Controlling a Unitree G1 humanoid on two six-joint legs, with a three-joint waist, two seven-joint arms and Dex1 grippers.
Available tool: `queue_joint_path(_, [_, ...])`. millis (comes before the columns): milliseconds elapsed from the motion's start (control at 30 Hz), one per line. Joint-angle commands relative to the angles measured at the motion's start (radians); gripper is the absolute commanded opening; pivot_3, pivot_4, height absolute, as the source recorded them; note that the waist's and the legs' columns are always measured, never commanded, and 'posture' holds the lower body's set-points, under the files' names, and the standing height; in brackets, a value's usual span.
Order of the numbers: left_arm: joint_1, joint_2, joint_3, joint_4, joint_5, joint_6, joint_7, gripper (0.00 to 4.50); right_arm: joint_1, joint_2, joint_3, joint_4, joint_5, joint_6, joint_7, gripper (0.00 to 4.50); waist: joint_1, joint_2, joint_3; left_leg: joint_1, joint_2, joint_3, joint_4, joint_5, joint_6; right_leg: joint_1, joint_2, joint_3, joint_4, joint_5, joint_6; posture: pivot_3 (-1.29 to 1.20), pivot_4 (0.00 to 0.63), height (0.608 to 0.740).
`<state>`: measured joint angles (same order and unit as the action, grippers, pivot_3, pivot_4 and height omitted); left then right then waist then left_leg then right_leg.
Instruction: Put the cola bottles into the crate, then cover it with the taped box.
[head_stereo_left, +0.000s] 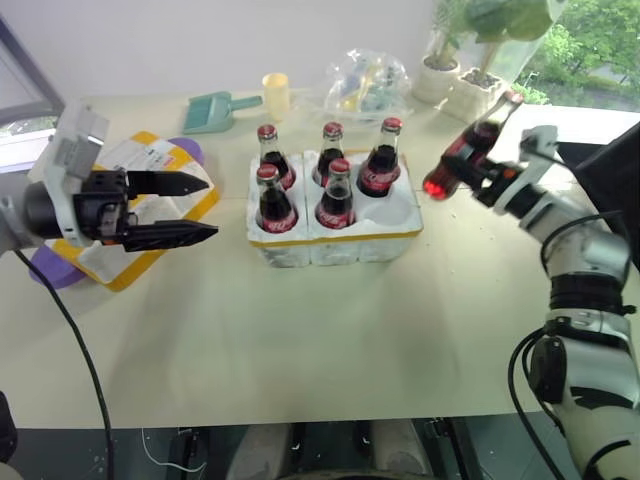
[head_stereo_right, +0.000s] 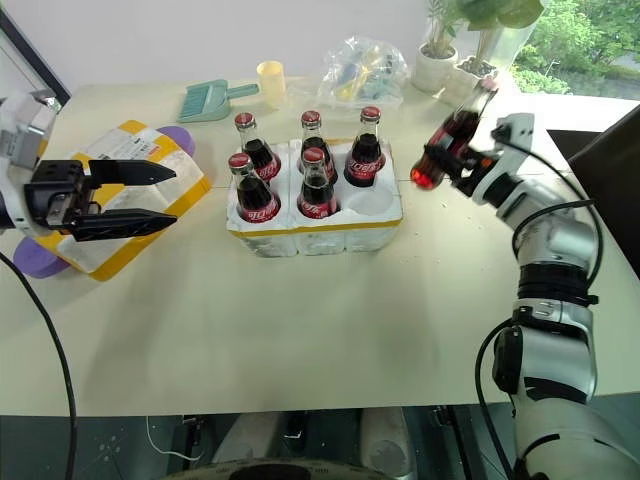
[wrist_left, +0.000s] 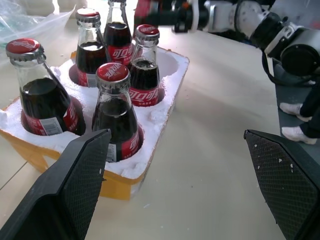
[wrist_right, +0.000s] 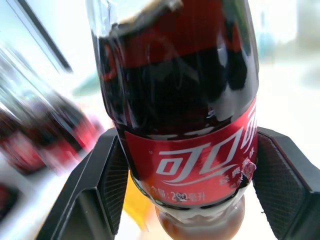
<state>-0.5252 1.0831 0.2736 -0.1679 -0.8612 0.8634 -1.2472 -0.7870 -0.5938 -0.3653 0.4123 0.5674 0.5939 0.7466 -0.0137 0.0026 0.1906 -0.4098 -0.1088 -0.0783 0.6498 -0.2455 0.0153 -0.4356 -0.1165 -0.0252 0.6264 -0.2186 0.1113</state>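
Your right pincer (head_stereo_left: 480, 165) is clamped on the sixth cola bottle (head_stereo_left: 468, 150) at its red label, holding it tilted in the air, off the tabletop (head_stereo_left: 300, 340) and just to the right of the crate (head_stereo_left: 335, 235), cap toward the far right corner and base toward the crate. Your left pincer (head_stereo_left: 190, 208) hangs with its fingers spread and nothing between them, over the taped box (head_stereo_left: 150, 165), which lies near the left edge of the tabletop on a purple thing (head_stereo_left: 50, 270).

Five cola bottles (head_stereo_left: 335, 190) already stand upright in the crate's wells: three along the far row and two in the near row. One well (head_stereo_left: 392, 212) is empty, at the near right corner of the crate.

By my reading you are about five-sixths through the loading. What's left: seat the held bottle upright in that empty well, let go, then lift the taped box and set it over the crate as its cover. The box is not yet picked up.
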Motion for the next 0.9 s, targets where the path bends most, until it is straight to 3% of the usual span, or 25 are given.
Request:
queue_joint_path(33, [-0.028, 0.002, 0.0, 0.001, 0.0, -0.021, -0.013, 4.5, -0.019, -0.026, -0.075, -0.283, 0.211, 0.158, 0.012, 2.85, -0.003, 0.0, 0.0, 0.0, 0.0, 0.0, 0.0, 0.0, 0.0, 0.0, 0.0, 0.0, 0.0, 0.0, 0.0, 0.0, 0.15, 0.74])
queue_joint_path(333, [-0.034, -0.016, -0.02, 0.005, 0.018, -0.046, -0.015, 4.5, 0.106, -0.036, 0.076, -0.545, 0.238, 0.237, 0.052, 2.85, 0.002, -0.001, 0.0, 0.0, 0.0, 0.001, 0.002, -0.003, 0.005, 0.0, 0.0, 0.0, 0.002, 0.0, -0.001, 0.0, 0.15, 0.74])
queue_joint_path(567, [-0.022, -0.014, 0.001, -0.007, 0.02, -0.043, -0.007, 4.5, 0.12, -0.015, 0.169, -0.491, 0.146, 0.183, 0.039, 2.85, 0.001, -0.001, 0.0, 0.0, 0.0, 0.001, 0.002, -0.003, 0.005, -0.001, 0.0, 0.0, 0.002, 0.0, -0.001, 0.0, 0.15, 0.74])
queue_joint_path(900, [-0.003, -0.005, 0.016, -0.018, 0.024, -0.044, 0.001, 4.5, 0.142, -0.036, 0.341, -0.453, -0.033, 0.05, 0.144, 2.85, 0.0, -0.001, 0.0, 0.0, 0.0, 0.001, 0.001, -0.003, 0.005, -0.001, 0.0, 0.0, 0.002, -0.001, -0.001, 0.0, 0.15, 0.74])
